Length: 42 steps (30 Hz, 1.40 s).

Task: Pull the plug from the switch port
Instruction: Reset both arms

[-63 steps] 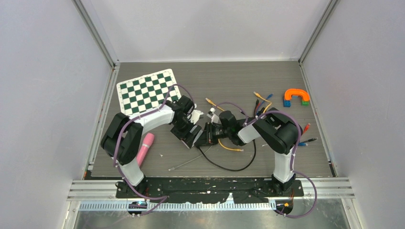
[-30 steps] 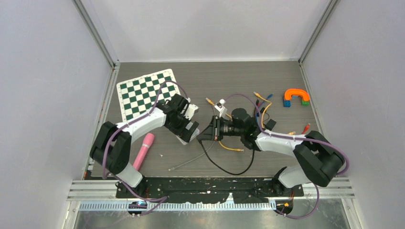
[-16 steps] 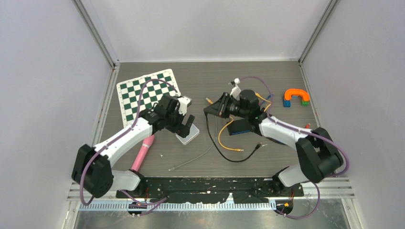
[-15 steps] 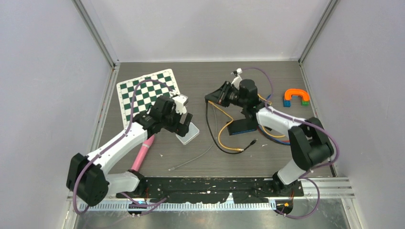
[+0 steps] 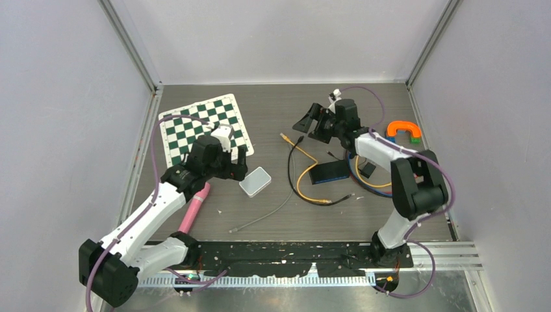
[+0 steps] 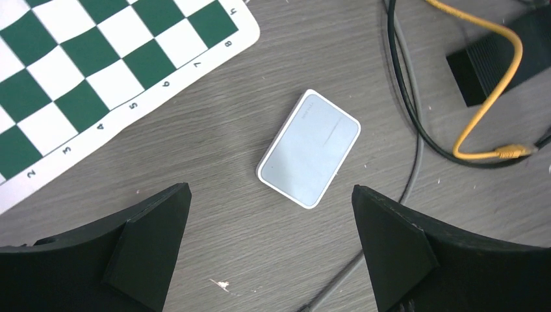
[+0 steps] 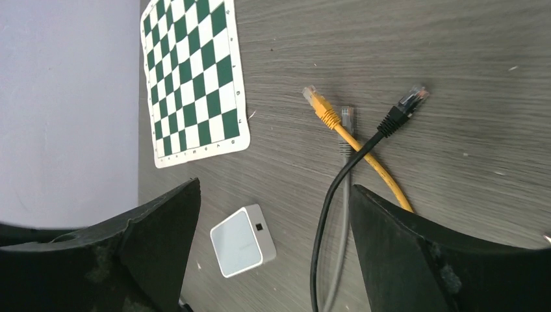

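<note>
The small white switch lies flat on the table, alone, and the port on its side is empty. The black cable's plug rests loose on the table, crossed over a yellow plug and beside a grey one. My left gripper hovers open just left of the switch, nothing between its fingers. My right gripper is open above the plugs, far from the switch, and holds nothing.
A green-and-white chessboard mat lies at the back left, a pink cylinder below it. A black box sits among loops of yellow and black cable. An orange block arch stands at the right. A thin grey cable lies near the front.
The right gripper carried the black plug away from the switch toward the back, then opened and let it drop. The left arm drew back to the left, leaving the switch on the table.
</note>
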Each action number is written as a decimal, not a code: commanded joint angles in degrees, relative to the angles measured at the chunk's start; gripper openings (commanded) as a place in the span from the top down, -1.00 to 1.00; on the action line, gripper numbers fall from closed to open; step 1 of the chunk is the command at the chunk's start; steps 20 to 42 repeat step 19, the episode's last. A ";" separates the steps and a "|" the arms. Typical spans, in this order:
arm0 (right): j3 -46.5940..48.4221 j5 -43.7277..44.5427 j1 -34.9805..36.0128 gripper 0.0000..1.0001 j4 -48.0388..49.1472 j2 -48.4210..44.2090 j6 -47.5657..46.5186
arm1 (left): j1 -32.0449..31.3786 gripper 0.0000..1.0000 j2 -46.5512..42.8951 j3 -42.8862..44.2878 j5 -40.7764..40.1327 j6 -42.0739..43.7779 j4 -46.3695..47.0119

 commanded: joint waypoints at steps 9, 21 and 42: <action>-23.19 5.03 -6.13 -0.90 -7.10 -44.15 -16.81 | 0.56 -0.99 -6.20 -2.00 -13.51 -9.51 1.26; -29.29 21.40 -6.41 -0.94 -8.49 -63.95 -17.55 | 0.56 -0.99 -9.68 -2.52 -16.95 -9.12 2.36; -29.29 21.40 -6.41 -0.94 -8.49 -63.95 -17.55 | 0.56 -0.99 -9.68 -2.52 -16.95 -9.12 2.36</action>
